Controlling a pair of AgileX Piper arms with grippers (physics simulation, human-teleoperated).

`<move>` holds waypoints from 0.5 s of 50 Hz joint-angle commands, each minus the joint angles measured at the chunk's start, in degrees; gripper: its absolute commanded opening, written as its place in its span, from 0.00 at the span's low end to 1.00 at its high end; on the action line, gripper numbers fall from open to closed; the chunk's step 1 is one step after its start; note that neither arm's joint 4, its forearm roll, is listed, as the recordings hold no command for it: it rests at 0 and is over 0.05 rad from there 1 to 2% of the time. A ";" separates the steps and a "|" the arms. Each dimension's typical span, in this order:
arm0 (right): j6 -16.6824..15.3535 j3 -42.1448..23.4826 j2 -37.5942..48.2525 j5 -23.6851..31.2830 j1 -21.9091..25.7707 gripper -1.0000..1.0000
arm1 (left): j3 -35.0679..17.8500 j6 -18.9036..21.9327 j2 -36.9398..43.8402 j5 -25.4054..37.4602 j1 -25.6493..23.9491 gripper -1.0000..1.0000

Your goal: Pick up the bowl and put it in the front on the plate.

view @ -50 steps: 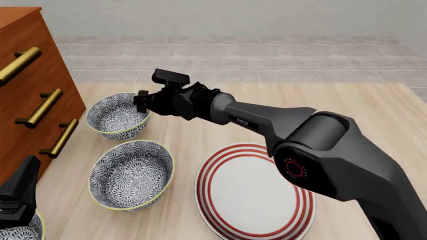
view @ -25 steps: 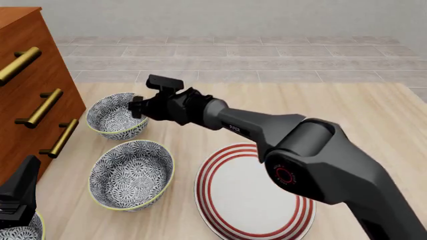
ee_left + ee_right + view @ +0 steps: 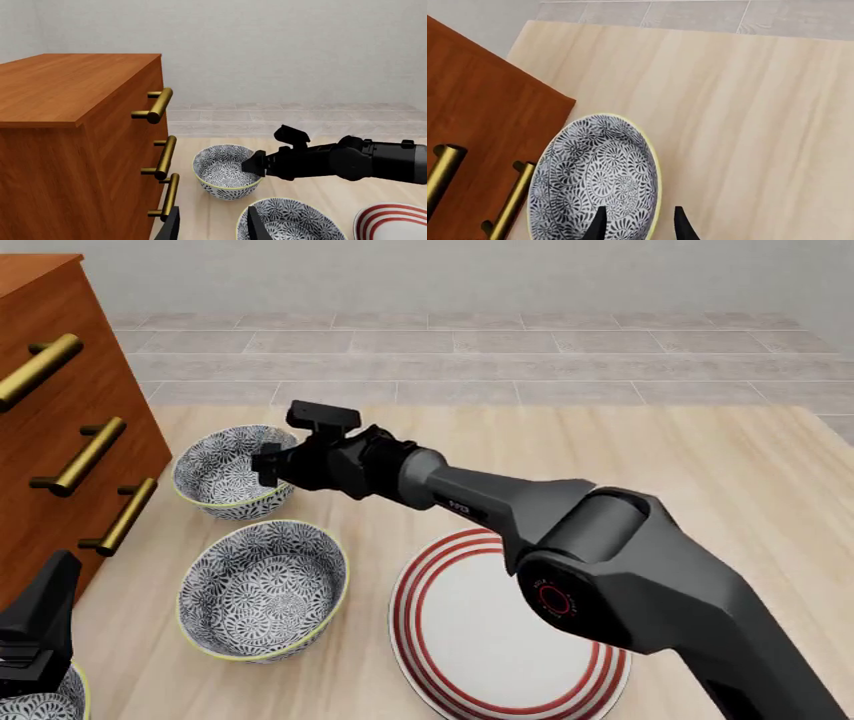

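I am reaching my right arm across a pale wooden table (image 3: 694, 470) toward its far left part, where a tall wooden dresser (image 3: 54, 420) with brass handles is standing at the left edge. Nearest me, a wide white plate (image 3: 501, 635) with red rings is lying near the front edge. Two patterned bowls are sitting between dresser and plate; I am going for the farther bowl (image 3: 230, 475). My right gripper (image 3: 637, 225) is hovering at its rim, jaws released, one finger inside and one outside the wall. The bowl looks rigid, glazed, slippery and breakable, so I am judging a firm pinch on the rim best. My left gripper (image 3: 212, 227) is waiting idle, jaws apart.
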 commanded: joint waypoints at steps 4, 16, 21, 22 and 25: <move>0.24 -1.20 1.39 0.27 0.35 1.00 | 0.00 0.00 0.00 0.00 0.00 1.00; 0.34 -2.33 2.57 0.58 0.53 1.00 | 0.00 0.00 0.00 0.00 0.00 1.00; 0.64 -1.83 2.33 0.13 0.82 1.00 | 0.00 0.00 0.00 0.00 0.00 1.00; 0.63 -2.03 2.37 0.26 0.72 1.00 | 0.00 0.00 0.00 0.00 0.00 1.00; 0.59 -2.35 2.36 0.43 0.68 0.00 | 0.00 0.00 0.00 0.00 0.00 1.00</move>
